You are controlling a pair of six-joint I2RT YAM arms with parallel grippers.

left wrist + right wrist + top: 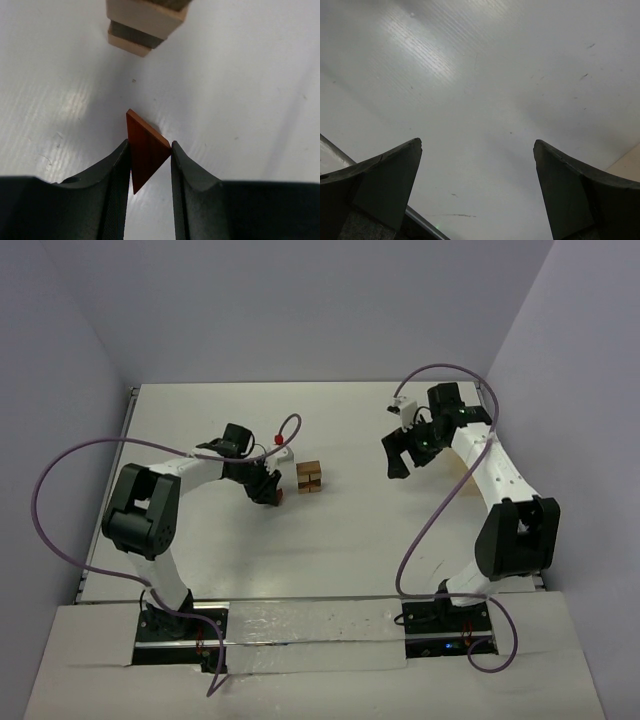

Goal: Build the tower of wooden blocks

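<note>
The wood block tower (309,477) is a short stack of tan and dark blocks on the white table, and it also shows at the top of the left wrist view (145,25). My left gripper (272,490) sits just left of the stack. It is shut on a reddish-brown triangular roof piece (145,150), which is pinched between the fingers (117,175) low over the table, a short way in front of the stack. My right gripper (400,455) is open and empty, well to the right of the stack, with only bare table between its fingers (385,175).
A pale tan wooden corner (630,162) shows at the right edge of the right wrist view. A purple cable (290,425) loops near the left gripper. The table edge rail (420,220) runs below the right gripper's left finger.
</note>
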